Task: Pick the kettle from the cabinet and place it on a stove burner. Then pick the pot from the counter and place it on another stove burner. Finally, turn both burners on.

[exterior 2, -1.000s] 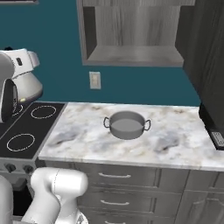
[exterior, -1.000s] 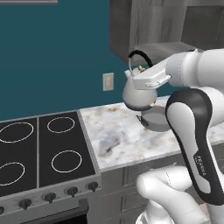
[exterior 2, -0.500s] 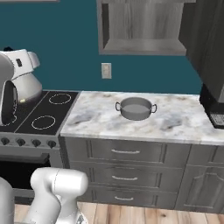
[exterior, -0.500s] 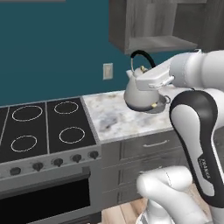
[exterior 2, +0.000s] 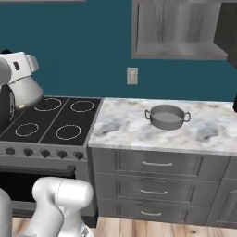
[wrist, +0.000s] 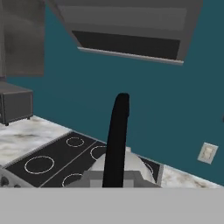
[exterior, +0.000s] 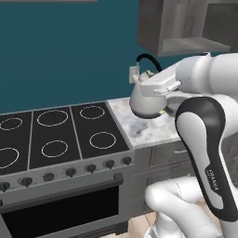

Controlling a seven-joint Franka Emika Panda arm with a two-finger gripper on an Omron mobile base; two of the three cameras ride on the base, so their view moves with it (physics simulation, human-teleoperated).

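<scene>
My gripper (exterior: pixel 156 75) is shut on the thin black arched handle of the small white-silver kettle (exterior: pixel 148 101). It holds the kettle in the air, tilted, by the right edge of the black cooktop (exterior: pixel 60 135). In the right base view the kettle (exterior 2: pixel 28 90) hangs at the far left, above the cooktop (exterior 2: pixel 54 121). The hand view looks past the black handle (wrist: pixel 117 140) down onto white burner rings (wrist: pixel 39 164). The grey pot (exterior 2: pixel 166 116) sits on the marble counter (exterior 2: pixel 125 127), well right of the gripper. The cabinet (exterior 2: pixel 178 32) with its open niche hangs above the pot.
A row of dark knobs (exterior: pixel 69 172) runs along the stove front, above the oven door. Drawer fronts with silver pulls (exterior 2: pixel 156 163) sit under the counter. A wall outlet (exterior 2: pixel 132 76) is on the teal wall. A dark hood (wrist: pixel 131 30) hangs over the stove.
The whole picture has shifted, so the base has moved left along the counter and more of the cooktop shows. The kettle stays in my shut gripper.
</scene>
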